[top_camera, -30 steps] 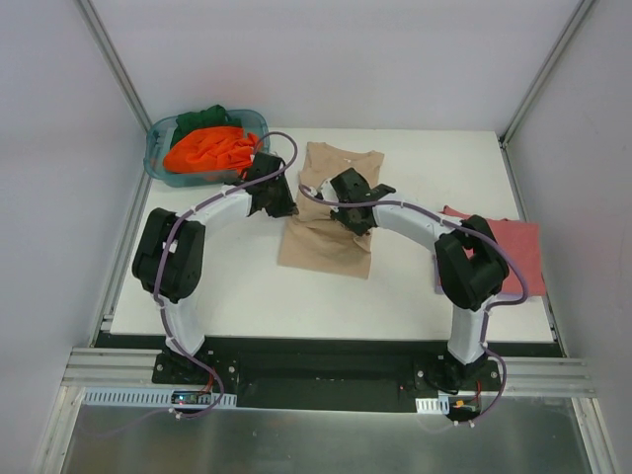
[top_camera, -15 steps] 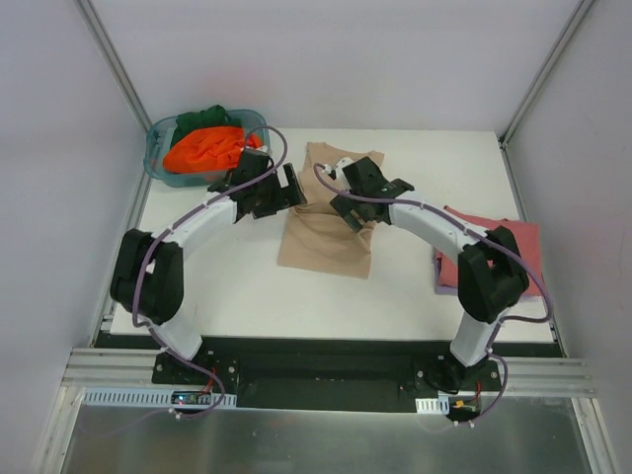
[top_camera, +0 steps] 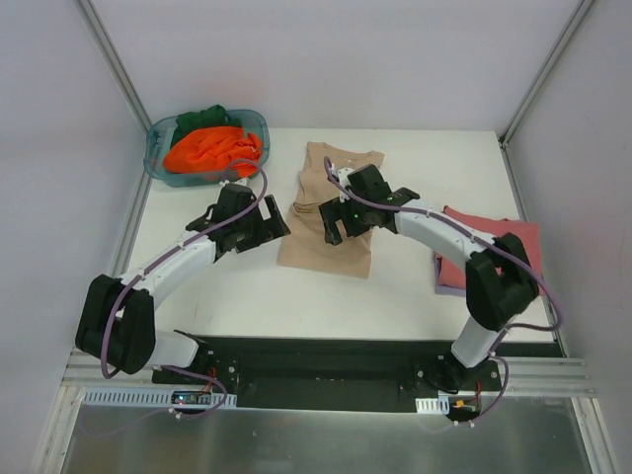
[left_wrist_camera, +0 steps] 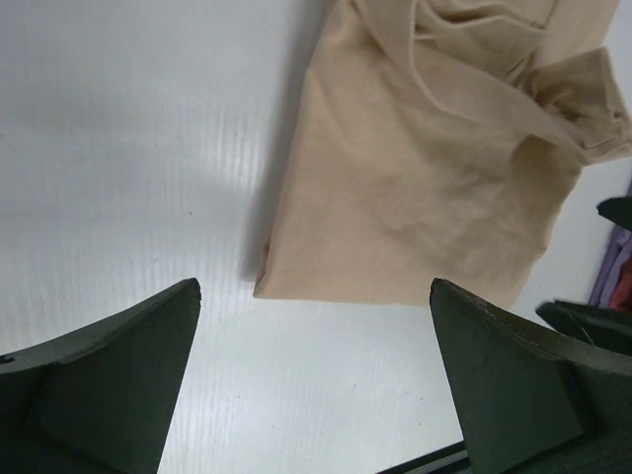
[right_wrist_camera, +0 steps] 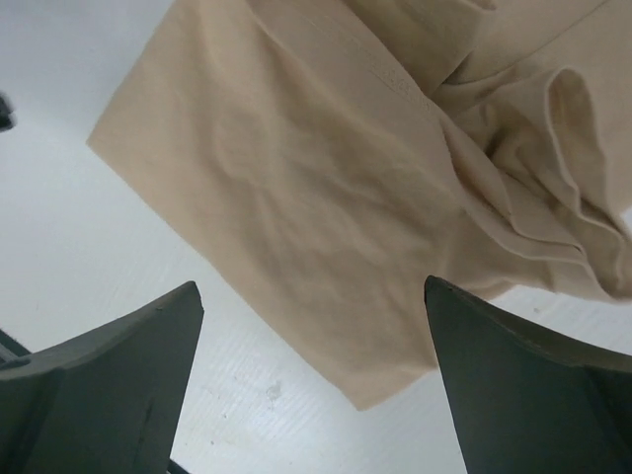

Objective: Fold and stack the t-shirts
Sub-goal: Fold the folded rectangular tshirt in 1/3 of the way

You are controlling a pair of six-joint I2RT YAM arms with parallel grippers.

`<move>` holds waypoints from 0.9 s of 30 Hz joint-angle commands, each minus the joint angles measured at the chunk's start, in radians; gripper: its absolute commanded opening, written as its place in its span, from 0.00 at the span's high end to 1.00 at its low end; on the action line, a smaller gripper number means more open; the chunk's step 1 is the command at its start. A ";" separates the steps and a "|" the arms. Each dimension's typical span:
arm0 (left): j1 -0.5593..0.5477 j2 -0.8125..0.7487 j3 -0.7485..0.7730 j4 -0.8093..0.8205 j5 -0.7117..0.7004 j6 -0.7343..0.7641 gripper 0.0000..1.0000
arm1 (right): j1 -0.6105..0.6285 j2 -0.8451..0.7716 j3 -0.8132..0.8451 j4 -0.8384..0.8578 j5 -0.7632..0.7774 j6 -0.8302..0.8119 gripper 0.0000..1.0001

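A tan t-shirt (top_camera: 326,247) lies flat in the middle of the table, its sleeves turned inward and bunched near the collar. My left gripper (top_camera: 269,227) hovers open beside its left edge; in the left wrist view its jaws (left_wrist_camera: 314,288) frame bare table just past the tan t-shirt (left_wrist_camera: 425,168). My right gripper (top_camera: 343,225) hangs open over the cloth, and the tan t-shirt (right_wrist_camera: 296,197) fills the right wrist view between the spread fingers (right_wrist_camera: 118,385). Neither holds anything. A folded dusty red t-shirt (top_camera: 513,252) rests at the right on a lavender one (top_camera: 449,283).
A teal plastic tub (top_camera: 158,158) at the back left holds a crumpled orange t-shirt (top_camera: 212,148) and a dark green one (top_camera: 207,117). The white table (top_camera: 247,291) ends at a black rail along the near edge. Enclosure walls stand close on both sides.
Both grippers opened and let go of the tan t-shirt. The left arm swung back toward the near left; the right gripper shifted slightly nearer over the shirt.
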 commanded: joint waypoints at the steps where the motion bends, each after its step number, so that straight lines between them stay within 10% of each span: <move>1: 0.007 -0.046 -0.035 0.007 -0.031 -0.022 0.01 | -0.024 0.150 0.107 -0.062 -0.013 0.077 0.04; 16: 0.012 -0.025 -0.051 0.006 -0.013 -0.022 0.01 | -0.125 0.213 0.199 -0.101 -0.002 -0.004 0.04; 27: 0.009 0.050 -0.098 0.007 0.104 -0.057 0.01 | 0.019 -0.261 -0.247 0.041 0.023 -0.160 0.04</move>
